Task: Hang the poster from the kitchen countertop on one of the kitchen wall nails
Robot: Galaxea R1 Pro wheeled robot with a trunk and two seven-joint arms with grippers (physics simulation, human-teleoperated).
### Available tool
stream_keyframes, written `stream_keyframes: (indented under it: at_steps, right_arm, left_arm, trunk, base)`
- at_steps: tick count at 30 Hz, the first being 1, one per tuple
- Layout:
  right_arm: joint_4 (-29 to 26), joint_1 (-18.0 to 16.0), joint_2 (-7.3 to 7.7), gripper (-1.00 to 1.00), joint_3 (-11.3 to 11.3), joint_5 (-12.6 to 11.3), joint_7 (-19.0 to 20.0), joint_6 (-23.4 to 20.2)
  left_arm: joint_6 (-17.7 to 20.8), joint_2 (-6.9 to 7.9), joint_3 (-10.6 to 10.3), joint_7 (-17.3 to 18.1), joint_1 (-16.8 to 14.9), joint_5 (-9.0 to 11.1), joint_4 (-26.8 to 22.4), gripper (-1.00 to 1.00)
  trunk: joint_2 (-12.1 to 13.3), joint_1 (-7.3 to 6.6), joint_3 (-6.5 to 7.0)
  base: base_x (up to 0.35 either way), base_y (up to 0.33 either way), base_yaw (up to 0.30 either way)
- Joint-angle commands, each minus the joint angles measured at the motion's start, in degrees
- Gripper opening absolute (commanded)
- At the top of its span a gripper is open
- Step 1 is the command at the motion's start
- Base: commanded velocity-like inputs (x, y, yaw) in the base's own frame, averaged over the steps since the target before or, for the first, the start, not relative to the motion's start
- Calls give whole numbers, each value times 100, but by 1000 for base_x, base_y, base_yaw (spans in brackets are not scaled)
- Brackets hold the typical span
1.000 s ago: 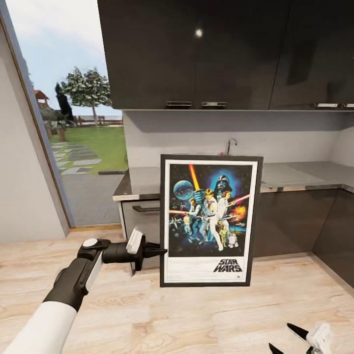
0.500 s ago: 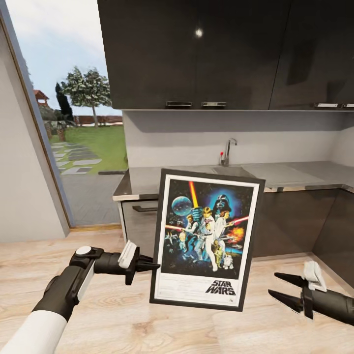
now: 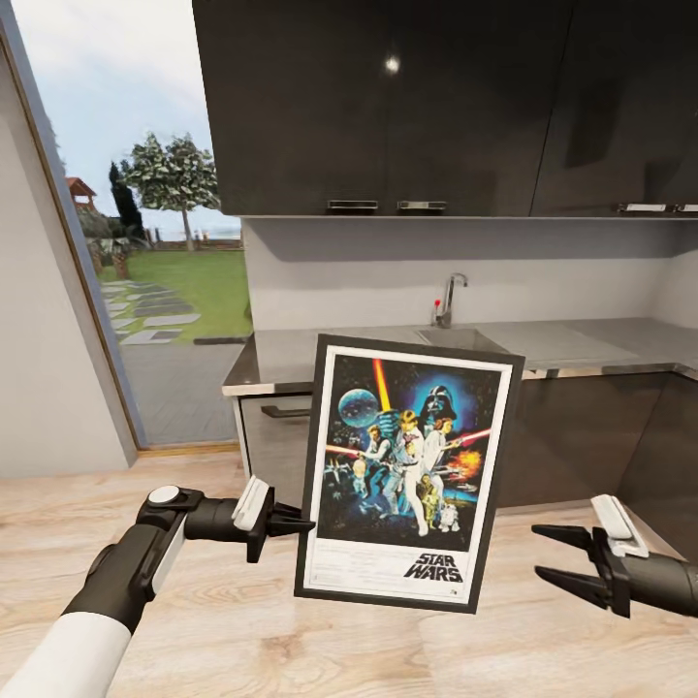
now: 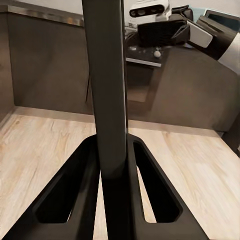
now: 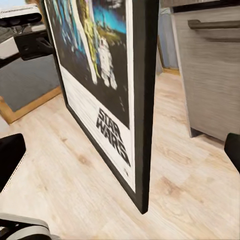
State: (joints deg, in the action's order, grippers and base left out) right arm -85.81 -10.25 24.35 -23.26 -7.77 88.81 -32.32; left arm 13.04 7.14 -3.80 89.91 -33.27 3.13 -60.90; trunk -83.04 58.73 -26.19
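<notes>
Left hand (image 3: 302,524) clamps the left edge of the poster (image 3: 407,470); frame sits flat between both fingers (image 4: 75,195). Poster is in the air in front of the surface (image 3: 582,344), tilted slightly, bottom edge above the wooden floor (image 3: 291,640). Right hand (image 3: 553,555) spread wide, near the poster's right edge, not touching. Frame matte black, print glossy.

Grey kitchen countertop (image 3: 582,344) across the middle right of the frame, on dark glossy cabinets (image 3: 572,436), inset sink (image 3: 463,338) with chrome tap (image 3: 449,296) near the centre, light wooden floor (image 3: 242,620) along the bottom
</notes>
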Motion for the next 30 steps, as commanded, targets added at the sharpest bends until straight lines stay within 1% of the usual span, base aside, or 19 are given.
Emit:
stream_keyframes:
  at_steps: [1, 2, 3, 5, 12, 16, 22, 26, 30]
  right_arm:
    - [8, -17, 4, 100, 30, -12, 37, -59]
    - [26, -48, 12, 100, 293, -32, 80, -57]
    - [30, -57, 14, 100, 430, -38, 91, -56]
    - [33, -68, 15, 100, 524, -42, 96, -56]
    - [37, -118, 10, 100, 687, -48, 103, -58]
    - [45, -131, -21, 100, 738, -47, 102, -56]
    - [54, -134, -33, 100, 949, -42, 97, -48]
    - [112, -135, -35, 100, 1005, -41, 93, -47]
    - [136, -135, -36, 100, 1011, -41, 93, -47]
  left_arm:
    - [33, 6, -15, 9, -4, 21, -1, -100]
    - [29, 6, -15, 9, -4, 21, 5, -100]
    - [29, 6, -15, 9, -4, 21, 6, -100]
    - [27, 6, -15, 9, -4, 21, 7, -100]
    - [24, 6, -15, 9, -4, 21, 4, -100]
    - [24, 6, -15, 9, -4, 25, -13, -100]
    - [23, 6, -15, 9, -4, 29, -41, -100]
    - [23, 6, -15, 9, -4, 25, -51, -100]
    - [23, 6, -14, 9, -4, 23, -52, -100]
  trunk:
    - [-4, 0, -7]
    - [-4, 0, -7]
    - [-4, 0, -7]
    - [-4, 0, -7]
    - [-4, 0, -7]
    - [-4, 0, -7]
    - [-4, 0, -7]
    - [-4, 0, -7]
    - [-4, 0, -7]
  base:
    - [0, 0, 0]
    - [0, 0, 0]
    - [0, 0, 0]
    - [0, 0, 0]
    - [0, 0, 0]
    - [0, 0, 0]
    - [0, 0, 0]
    - [0, 0, 0]
    - [0, 0, 0]
